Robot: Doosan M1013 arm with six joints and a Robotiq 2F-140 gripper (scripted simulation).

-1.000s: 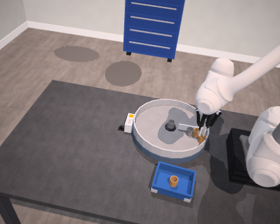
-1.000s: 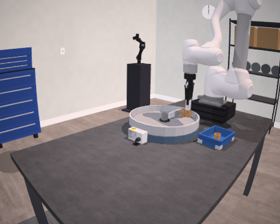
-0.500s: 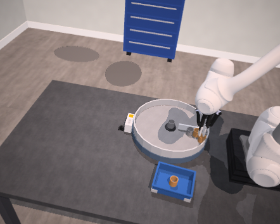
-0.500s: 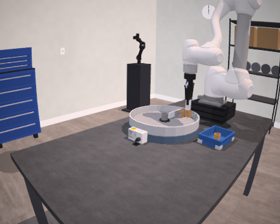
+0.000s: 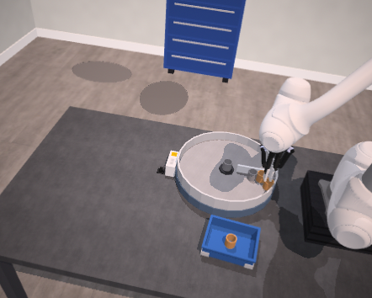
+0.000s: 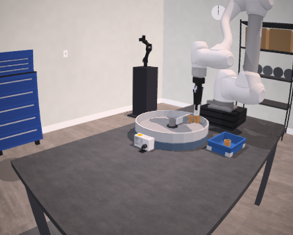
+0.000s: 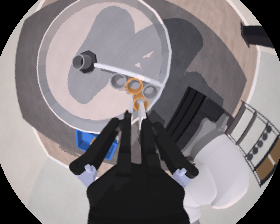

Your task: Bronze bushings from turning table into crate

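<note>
The turning table [image 5: 202, 185] [image 6: 149, 121] [image 7: 56, 95] holds two bronze and two steel bushings along its divider. One bronze bushing [image 5: 268, 185] [image 6: 197, 119] is at my fingertips; the other bronze bushing [image 5: 260, 175] [image 6: 190, 119] [image 7: 134, 85] stands between a steel bushing [image 5: 252, 174] [image 6: 185, 119] [image 7: 118, 81] and a second steel bushing [image 7: 150, 90]. My gripper [image 5: 269, 177] [image 6: 197, 115] [image 7: 135, 106] is slightly open, its narrow gap over the near bronze bushing's edge, nothing held. The exact fingertip depth is hidden. The blue crate [image 5: 213, 236] [image 6: 217, 149] [image 7: 84, 141] holds one bronze bushing [image 5: 231, 239] [image 6: 227, 143].
The grey divider [image 5: 244, 169] [image 7: 123, 71] runs from the centre hub [image 5: 226, 165] [image 6: 172, 122] [image 7: 84, 62] towards the raised rim. A white control box [image 5: 171, 164] [image 6: 144, 142] sits beside the turning table. The black arm base [image 5: 310, 210] [image 6: 222, 119] stands on the other side.
</note>
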